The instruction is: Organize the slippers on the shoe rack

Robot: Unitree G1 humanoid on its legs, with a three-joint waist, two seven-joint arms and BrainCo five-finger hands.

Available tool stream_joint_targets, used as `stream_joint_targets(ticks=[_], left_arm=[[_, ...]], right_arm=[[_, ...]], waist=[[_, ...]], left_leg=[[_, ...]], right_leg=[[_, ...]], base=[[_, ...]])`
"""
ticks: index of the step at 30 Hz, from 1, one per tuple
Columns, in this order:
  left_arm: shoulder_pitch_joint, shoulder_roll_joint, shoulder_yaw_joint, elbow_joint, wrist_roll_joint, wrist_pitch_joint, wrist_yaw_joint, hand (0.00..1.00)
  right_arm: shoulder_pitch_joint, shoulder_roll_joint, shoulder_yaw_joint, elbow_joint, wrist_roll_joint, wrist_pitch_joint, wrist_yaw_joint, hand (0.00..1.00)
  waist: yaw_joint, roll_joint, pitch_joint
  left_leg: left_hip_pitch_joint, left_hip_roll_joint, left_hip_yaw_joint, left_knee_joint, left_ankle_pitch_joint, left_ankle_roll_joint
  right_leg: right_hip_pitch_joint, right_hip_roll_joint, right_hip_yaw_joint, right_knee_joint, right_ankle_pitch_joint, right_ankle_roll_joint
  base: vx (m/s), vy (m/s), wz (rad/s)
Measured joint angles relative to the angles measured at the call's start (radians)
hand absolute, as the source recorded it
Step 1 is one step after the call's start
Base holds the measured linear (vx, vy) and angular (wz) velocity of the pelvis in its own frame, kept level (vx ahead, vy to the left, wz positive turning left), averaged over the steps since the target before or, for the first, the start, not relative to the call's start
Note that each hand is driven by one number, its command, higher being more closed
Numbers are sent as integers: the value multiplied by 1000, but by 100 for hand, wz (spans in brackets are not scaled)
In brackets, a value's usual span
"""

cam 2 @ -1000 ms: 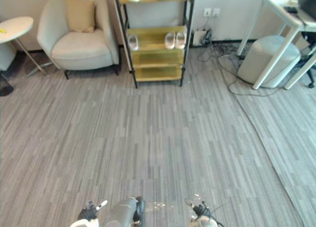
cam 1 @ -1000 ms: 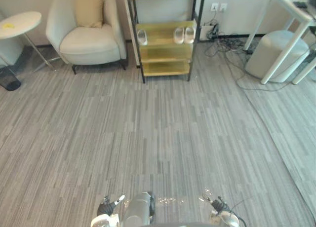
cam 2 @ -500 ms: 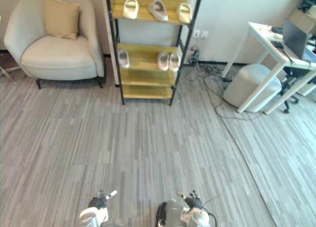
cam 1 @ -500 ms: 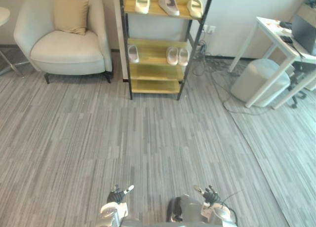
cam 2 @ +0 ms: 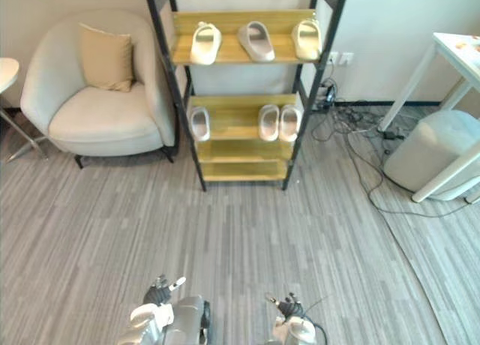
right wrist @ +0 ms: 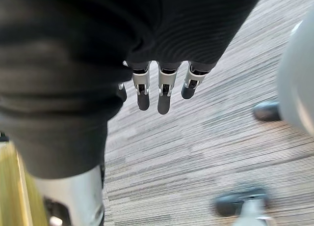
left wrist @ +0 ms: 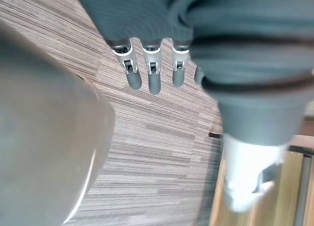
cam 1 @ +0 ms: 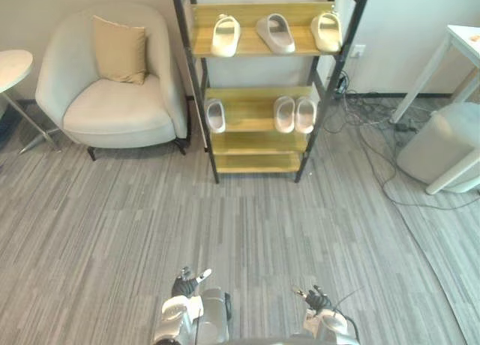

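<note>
A shoe rack with a black frame and yellow wooden shelves stands against the wall ahead. On its upper shelf lie a cream slipper, a grey slipper and another cream slipper, spaced apart. The middle shelf holds a single pale slipper at the left and a pair side by side at the right. The lowest shelf is bare. My left hand and right hand hang low over the carpet, far from the rack. Both are open, fingers straight, holding nothing; the right hand's fingers too.
A pale armchair with a tan cushion stands left of the rack, a round white side table beyond it. Right of the rack lie floor cables, a grey pouf and a white desk leg.
The camera has moved: the rack now sits nearer and more central, with its upper shelf in full view. Both hands stay low and open.
</note>
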Motion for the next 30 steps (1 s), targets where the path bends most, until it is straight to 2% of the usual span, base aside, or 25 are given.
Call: stream_joint_targets(ticks=[1, 3, 5, 6, 8, 9, 11, 14, 17, 18, 19, 21, 22, 23, 24, 25, 27, 28, 30], left_arm=[[1, 7, 3, 0, 0, -1, -1, 0], [0, 6, 12, 4, 0, -6, -2, 0], [-2, 8, 9, 28, 0, -7, -2, 0], [-8, 12, 9, 43, 0, -5, -2, 0], [-12, 15, 3, 63, 1, 7, -1, 0], [-11, 18, -10, 69, 1, 7, -1, 0], [-10, 17, -13, 73, 1, 7, -1, 0], [-13, 10, -11, 88, 1, 7, -1, 0], [-13, 2, -10, 89, 1, 8, -1, 0], [-10, -3, -10, 91, 1, 8, -1, 0], [-8, -8, -10, 94, 1, 7, -1, 0], [-4, -15, 2, 108, 3, 7, -3, 0], [-10, -25, 27, 107, 3, 7, -3, 0], [-15, -33, 41, 105, 3, 7, -2, 0], [-16, -35, 52, 102, 3, 7, -2, 0], [-13, -32, 51, 87, 3, 7, -2, 0], [-11, -19, 42, 68, 2, 7, -2, 0], [-5, -19, 23, 48, 1, 5, -2, 0], [-6, -24, 14, 35, 0, 5, -3, 0]], right_arm=[[-5, 12, 1, 8, -1, 0, 1, 0], [-10, 11, 11, 4, -9, -1, 4, 0], [-7, 11, 13, 5, -11, -1, 8, 0], [-1, 11, 13, 5, -11, -2, 11, 0], [24, 8, 8, -15, -11, -6, 12, 0], [27, 7, 5, -30, -11, -8, 14, 0], [24, 8, -19, -30, -11, -14, 14, 0], [18, 2, -29, -26, -11, -17, 15, 0], [-2, -6, -32, -19, -10, -16, 16, 0], [-2, -11, -32, -20, -11, -16, 16, 0], [-5, -15, -32, -19, -11, -15, 16, 0], [-18, -13, -51, 4, -12, -14, 17, 0], [-23, -19, -52, 8, -18, -13, 17, 0], [-25, -27, -48, 6, -20, -14, 18, 0], [-26, -31, -42, 8, -19, -12, 18, 0], [-25, -31, -37, 10, -17, -6, 15, 0], [-22, -25, -29, 11, -8, -5, 13, 0], [-16, -24, -30, 11, -7, -5, 12, 0], [-8, -23, -30, 10, -7, -5, 9, 0]], waist=[[6, -18, -6], [23, -24, -9], [24, -21, -9], [20, -20, -7], [0, -18, -6], [-9, -14, -5], [-11, -13, 0], [-21, -7, 0], [-31, -7, 1], [-42, -2, -1], [-50, -1, -5], [-50, 28, -14], [-55, 45, -11], [-56, 63, -2], [-50, 73, 4], [-44, 80, 14], [-40, 63, 21], [-38, 51, 25], [-30, 54, 23]], left_leg=[[-1, -14, 11, 15, -36, 11], [19, -29, 41, 79, -97, 45], [86, -50, 55, 77, -153, 61], [120, -57, 54, 68, -169, 63], [215, -71, 40, 29, -195, 61], [256, -71, 33, 6, -200, 58], [346, -64, 21, -56, -203, 54], [428, -27, 0, -109, -228, 23], [473, 9, -24, -128, -260, -23], [500, 24, -48, -148, -269, -39], [518, 39, -65, -158, -269, -41], [502, 78, -113, -95, -248, -69], [447, 93, -151, 53, -241, -67], [367, 107, -190, 254, -195, -69], [286, 116, -215, 436, -92, -63], [219, 137, -216, 596, -88, -61], [154, 135, -188, 656, -109, -93], [121, 139, -160, 623, -119, -103], [85, 139, -119, 482, -137, -101]], right_leg=[[2, -17, 21, -4, 9, -1], [0, -49, 63, 72, 9, 5], [-103, -73, 109, 364, 44, 71], [-173, -71, 133, 526, 69, 86], [-288, -69, 109, 753, 62, 78], [-332, -70, 70, 777, 55, 75], [-378, -69, -7, 698, 32, 37], [-427, -40, -102, 430, 40, 8], [-480, 1, -94, 168, 162, -24], [-467, 14, -101, 152, 254, -43], [-454, 25, -112, 153, 277, -57], [-431, 53, -146, 187, 219, -85], [-410, 73, -157, 196, 188, -95], [-374, 95, -161, 185, 171, -111], [-329, 113, -157, 156, 161, -124], [-257, 138, -142, 118, 157, -130], [-163, 140, -116, 59, 157, -132], [-116, 138, -100, 21, 157, -131], [-69, 135, -85, -37, 158, -128]], base=[[522, 212, -16], [484, 230, -22], [418, 205, -18], [390, 160, -3], [365, 112, 16], [361, 54, 24], [381, -22, 24], [336, -101, 20], [395, -184, 21], [523, -262, 43], [527, -268, 44], [490, -301, 24], [560, -370, 9], [456, -284, -6], [419, -202, -26], [405, -145, -39], [409, -139, -41], [307, -97, -42], [266, -16, -45]])
